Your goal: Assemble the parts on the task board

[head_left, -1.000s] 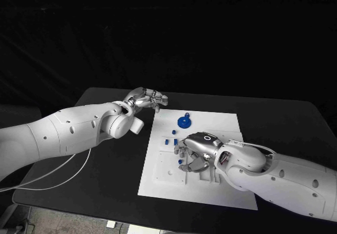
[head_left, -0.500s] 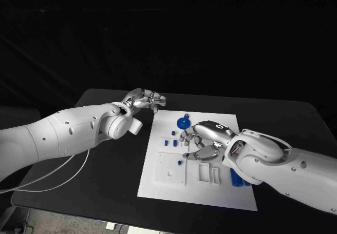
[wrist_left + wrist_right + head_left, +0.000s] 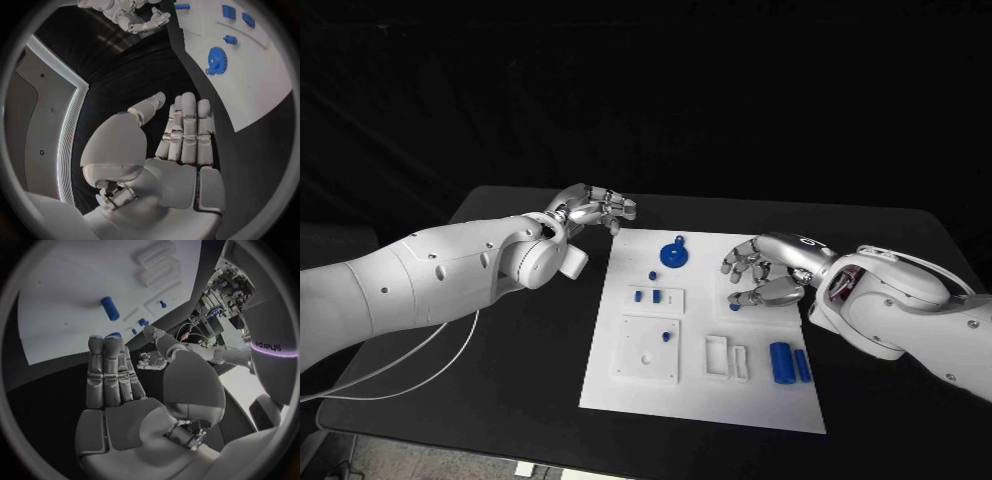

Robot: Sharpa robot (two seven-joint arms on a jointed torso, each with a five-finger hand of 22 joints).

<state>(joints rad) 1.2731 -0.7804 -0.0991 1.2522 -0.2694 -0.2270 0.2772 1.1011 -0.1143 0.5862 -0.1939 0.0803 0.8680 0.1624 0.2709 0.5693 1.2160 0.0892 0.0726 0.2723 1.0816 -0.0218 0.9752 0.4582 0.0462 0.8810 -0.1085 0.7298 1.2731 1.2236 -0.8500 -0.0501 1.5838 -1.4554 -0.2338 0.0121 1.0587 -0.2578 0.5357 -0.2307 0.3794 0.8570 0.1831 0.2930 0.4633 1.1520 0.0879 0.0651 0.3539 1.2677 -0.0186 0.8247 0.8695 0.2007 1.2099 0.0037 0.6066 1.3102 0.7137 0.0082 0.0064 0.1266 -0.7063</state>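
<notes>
Right hand (image 3: 764, 271) hovers over the right half of the task board (image 3: 747, 400), palm toward the plate, fingers loosely curled and apart, with nothing visibly between them; the right wrist view shows its fingers (image 3: 107, 371) stretched out side by side and empty. Just beside its fingertips, toward the robot, a small blue part (image 3: 734, 307) lies on the board, apart from the hand. Nearer the robot, past that piece, a blue cylinder (image 3: 780, 361) and a slimmer blue bar (image 3: 802, 364) lie side by side next to two white slots. To the hand's left, a round blue gear-like part (image 3: 675, 254) sits near the board's far edge, with three small blue pieces (image 3: 648, 295) below it and another blue peg (image 3: 665, 337) on a raised white square block. Left hand (image 3: 593, 208) rests off the board, over the black table (image 3: 516, 370) by the board's far left corner, fingers spread and holding nothing; its fingers (image 3: 186, 131) lie straight together in the left wrist view.
</notes>
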